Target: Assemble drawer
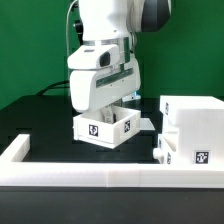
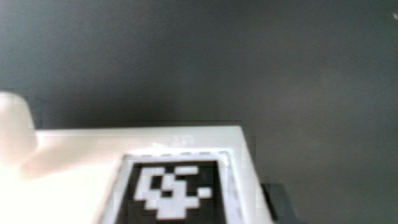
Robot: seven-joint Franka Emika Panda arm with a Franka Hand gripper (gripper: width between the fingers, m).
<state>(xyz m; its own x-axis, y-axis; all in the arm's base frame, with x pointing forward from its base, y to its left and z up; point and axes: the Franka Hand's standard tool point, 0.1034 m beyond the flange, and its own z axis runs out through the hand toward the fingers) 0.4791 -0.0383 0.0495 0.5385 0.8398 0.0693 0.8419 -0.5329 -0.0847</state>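
Note:
A small open-top white box [image 1: 104, 128] with black-and-white tags is held up above the black table in the middle of the exterior view. My gripper [image 1: 118, 110] holds it from above, and the box's wall hides the fingertips there. In the wrist view a blurred tagged face of this box [image 2: 173, 188] lies very close, with one dark finger [image 2: 272, 196] beside its edge. The other finger is hidden. The large cube-shaped housing [image 1: 196, 122] stands at the exterior view's right. A lower white tagged part [image 1: 190, 155] sticks out at its left.
A low white border wall [image 1: 95, 168] runs along the front and turns back at the exterior view's left [image 1: 18, 148]. A thin flat white piece [image 1: 146, 125] lies between the small box and the housing. Black table [image 2: 231, 60] stretches beyond the box.

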